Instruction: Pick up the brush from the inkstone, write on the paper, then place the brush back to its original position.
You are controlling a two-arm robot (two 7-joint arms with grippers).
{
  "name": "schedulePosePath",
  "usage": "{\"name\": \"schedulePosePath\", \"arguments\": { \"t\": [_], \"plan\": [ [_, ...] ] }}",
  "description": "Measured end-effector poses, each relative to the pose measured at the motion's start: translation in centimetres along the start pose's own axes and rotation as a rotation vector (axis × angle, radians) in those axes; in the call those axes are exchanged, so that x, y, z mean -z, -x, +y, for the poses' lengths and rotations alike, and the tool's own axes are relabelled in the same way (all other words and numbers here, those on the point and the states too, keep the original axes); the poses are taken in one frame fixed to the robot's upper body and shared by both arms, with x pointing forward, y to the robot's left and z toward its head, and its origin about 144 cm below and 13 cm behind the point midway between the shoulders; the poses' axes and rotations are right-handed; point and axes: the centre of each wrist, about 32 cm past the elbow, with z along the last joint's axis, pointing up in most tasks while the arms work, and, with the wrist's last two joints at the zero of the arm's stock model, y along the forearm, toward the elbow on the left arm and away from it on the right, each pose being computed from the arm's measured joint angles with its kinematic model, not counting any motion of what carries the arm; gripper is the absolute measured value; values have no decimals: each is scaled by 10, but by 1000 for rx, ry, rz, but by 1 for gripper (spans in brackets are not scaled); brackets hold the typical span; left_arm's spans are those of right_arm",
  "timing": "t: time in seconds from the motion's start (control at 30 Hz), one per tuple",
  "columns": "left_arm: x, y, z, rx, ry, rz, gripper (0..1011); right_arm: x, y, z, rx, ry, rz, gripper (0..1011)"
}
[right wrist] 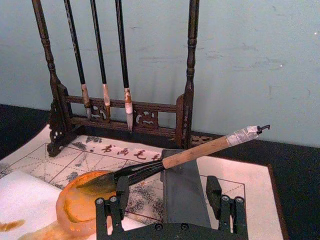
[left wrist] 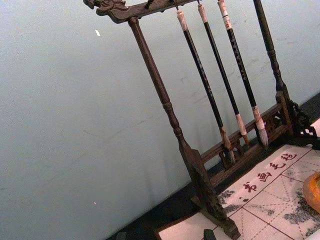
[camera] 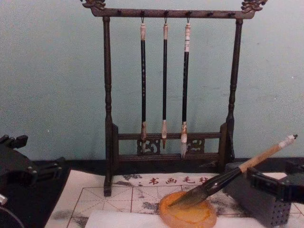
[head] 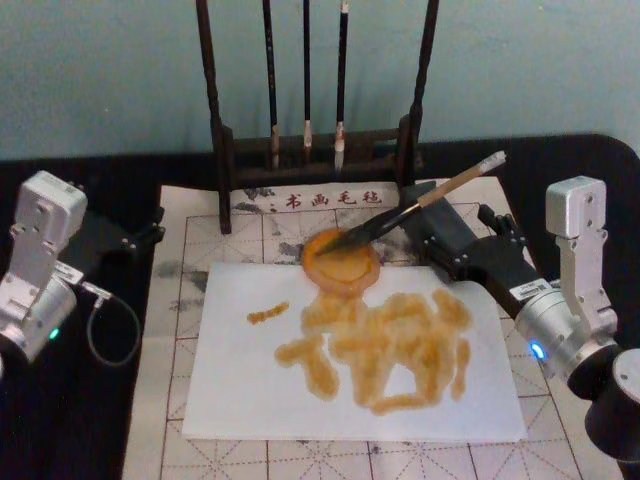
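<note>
The brush point(head: 415, 208) lies tuft-down in the inkstone point(head: 342, 262), shaft slanting up over the grey block, just ahead of the wide, empty right hand point(right wrist: 170, 200); the left hand point(head: 135, 238) sits far off.

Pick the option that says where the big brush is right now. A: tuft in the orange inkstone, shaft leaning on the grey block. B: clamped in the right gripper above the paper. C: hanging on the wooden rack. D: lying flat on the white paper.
A: the brush has its tuft in the inkstone and its shaft propped on the grey block, with the open right gripper not gripping it.
</note>
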Motion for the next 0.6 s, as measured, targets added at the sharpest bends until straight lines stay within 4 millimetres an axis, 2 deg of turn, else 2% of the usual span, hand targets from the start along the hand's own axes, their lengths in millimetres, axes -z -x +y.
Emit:
{"name": "schedulePosePath", "arguments": {
  "t": [0.6],
  "plan": [
    [0,0,0,0,0,0,1001,0,0,0,-1,0,2,1002]
  ]
}}
